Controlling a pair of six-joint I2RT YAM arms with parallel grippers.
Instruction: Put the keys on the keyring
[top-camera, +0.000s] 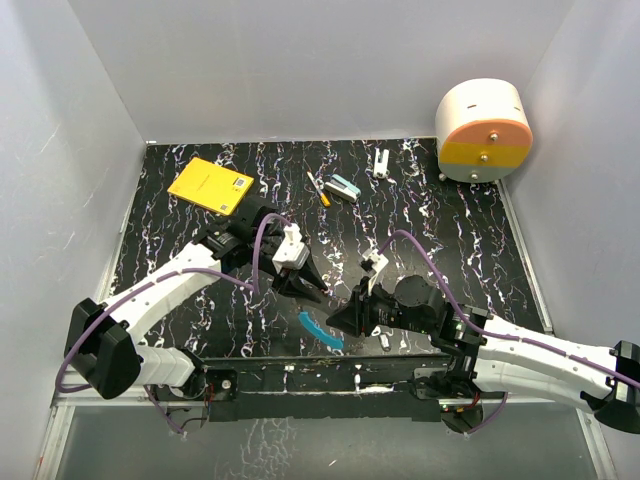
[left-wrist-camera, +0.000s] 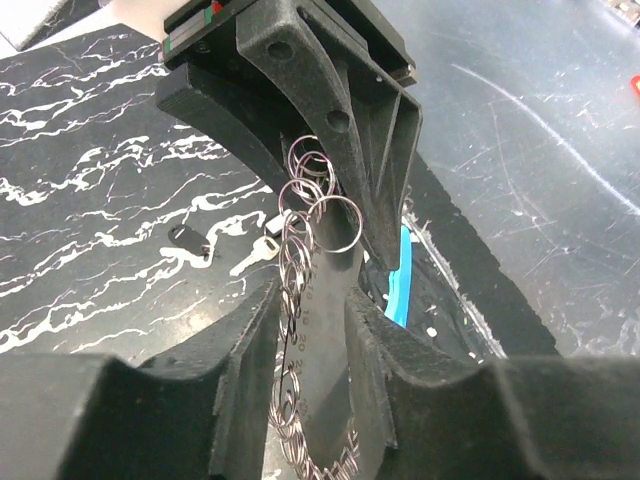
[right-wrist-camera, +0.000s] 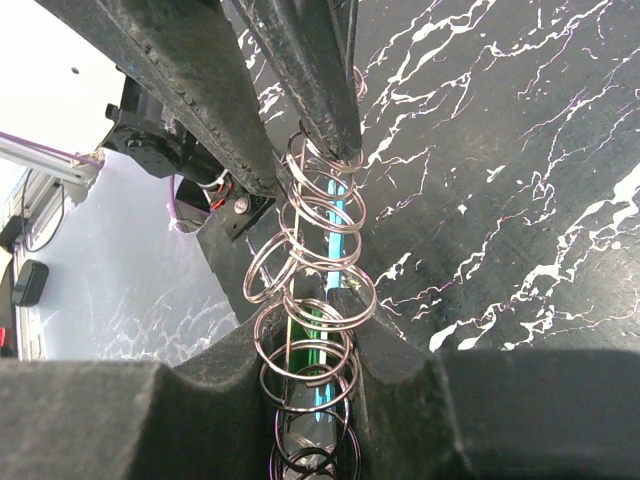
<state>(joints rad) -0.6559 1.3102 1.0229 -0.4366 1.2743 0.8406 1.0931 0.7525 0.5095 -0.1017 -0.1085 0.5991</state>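
1. Tabletop (top-camera: 460, 230), black with white veining, carries everything. The two arms meet over its near middle.
2. The right gripper (right-wrist-camera: 318, 318) has its fingers pressed in on a string of silver rings (right-wrist-camera: 310, 262). A green strip shows in the narrow gap between them, so this claw is pinching that bundle.
3. The left gripper (left-wrist-camera: 312, 315) faces the right one tip to tip. Its fingers stand a little apart and the same rings run between them. I cannot tell whether they press on the rings or only flank them.
4. A separate blue arc lies on the tabletop below the gap between the claws, near the front edge. The rings stretch from claw to claw above the arc.
5. No key looks threaded on the rings, though that is a judgement. A plain silver key (left-wrist-camera: 256, 254) lies loose on the tabletop, apart from the rings. No yellow-headed key can be made out.
6. The task seems not yet done. At least the loose silver key is left to pick up and thread on.
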